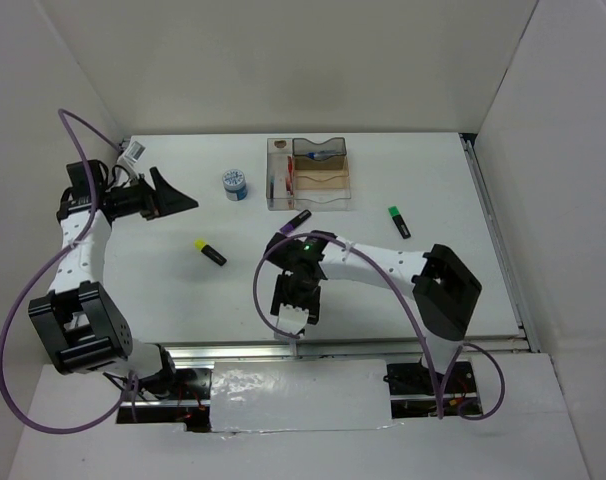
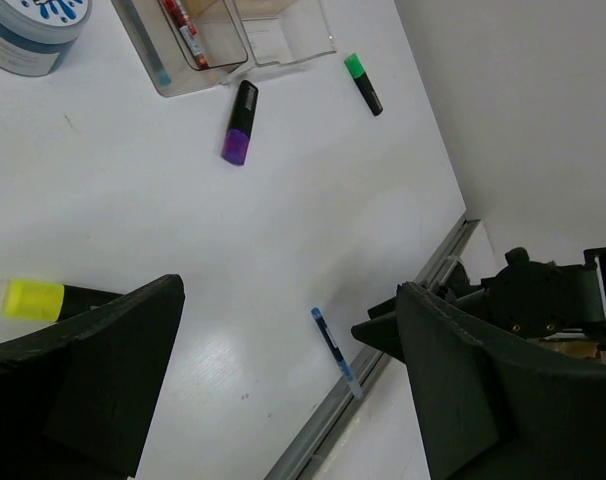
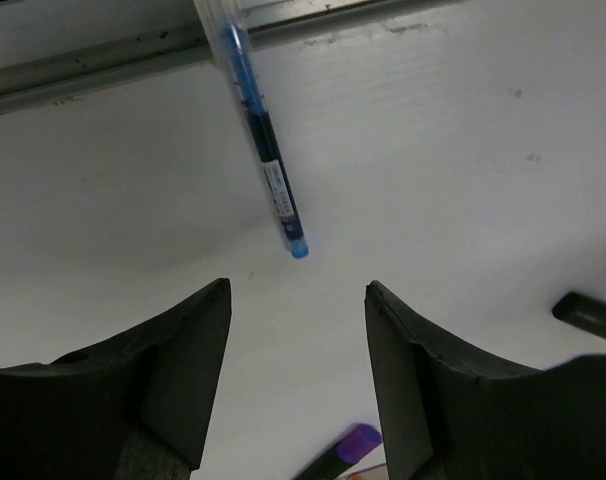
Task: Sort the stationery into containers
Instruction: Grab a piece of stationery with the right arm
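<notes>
Both grippers are open and empty. The right gripper [image 3: 298,300] hovers by the blue pen [image 3: 265,150] lying at the near edge of the table [image 1: 463,290], seemingly lined up to grab it; the organiser [image 1: 313,205] sits far off, the left gripper [image 1: 173,195] held well aside

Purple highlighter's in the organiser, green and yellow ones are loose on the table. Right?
No: the purple highlighter lies on the table just outside the organiser, per the left wrist view. The green highlighter and yellow highlighter are loose on the table.
</notes>
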{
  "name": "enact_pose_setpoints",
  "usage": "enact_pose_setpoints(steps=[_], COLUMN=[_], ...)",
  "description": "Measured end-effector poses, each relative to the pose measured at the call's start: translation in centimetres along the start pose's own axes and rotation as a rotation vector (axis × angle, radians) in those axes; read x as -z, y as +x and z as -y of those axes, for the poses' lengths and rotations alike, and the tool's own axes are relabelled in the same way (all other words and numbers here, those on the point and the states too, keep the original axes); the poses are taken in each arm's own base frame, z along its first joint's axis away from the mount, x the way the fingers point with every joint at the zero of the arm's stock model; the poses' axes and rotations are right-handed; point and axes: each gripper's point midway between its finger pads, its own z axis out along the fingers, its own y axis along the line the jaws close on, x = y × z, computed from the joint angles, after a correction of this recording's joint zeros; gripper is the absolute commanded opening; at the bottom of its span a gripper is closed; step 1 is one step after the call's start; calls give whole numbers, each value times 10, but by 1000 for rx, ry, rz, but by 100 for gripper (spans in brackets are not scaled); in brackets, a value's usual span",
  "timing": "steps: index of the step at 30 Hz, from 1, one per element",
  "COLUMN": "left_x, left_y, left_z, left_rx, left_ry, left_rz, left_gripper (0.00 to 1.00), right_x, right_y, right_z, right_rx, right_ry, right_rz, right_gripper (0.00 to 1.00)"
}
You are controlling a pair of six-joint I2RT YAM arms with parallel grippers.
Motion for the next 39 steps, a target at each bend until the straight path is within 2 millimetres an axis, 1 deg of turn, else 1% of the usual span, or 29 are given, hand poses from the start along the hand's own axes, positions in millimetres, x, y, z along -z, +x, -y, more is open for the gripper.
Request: enact_pose_setpoints(steps=[1,3,7,10,16,20,27,30,34,37,39], left_x=[1,3,9,13,20,22,21,22,27,31,31], left_y=[1,3,9,10,11,15,25,24,24,20,17], left_z=[0,-1,-3,-3,-3,-5,-8,-7,4,13,15], left_rx=[3,1,8,0,-6,6,23,5,-70,-142,-162], left_ry=[8,19,32,43,62,78,92,83,51,34,30], left_rz=[0,2,0,3,13,6,-17,-12,9,31,39], left_gripper=[99,99,99,99,99,99,99,99,99,99,99], right_x=[-3,-9,-18,-23,-28,-31,-48,-55,-64,-64,-64], right_y=[-1,-5,-5,-5,-10,-15,-16,-12,-7,-2,0], right_z=[-3,-8,-16,-20,-21,-20,-22,-23,-26,-19,-18], right_rx=[4,14,22,29,54,68,73,72,70,72,72], right_ry=[-22,-63,-140,-176,-199,-205,-247,-262,-289,-279,-273], right_rz=[-2,-2,-18,-30,-39,-35,-22,-26,-34,-48,-53], right_gripper=[60,59,55,54,54,54,54,51,42,38,35])
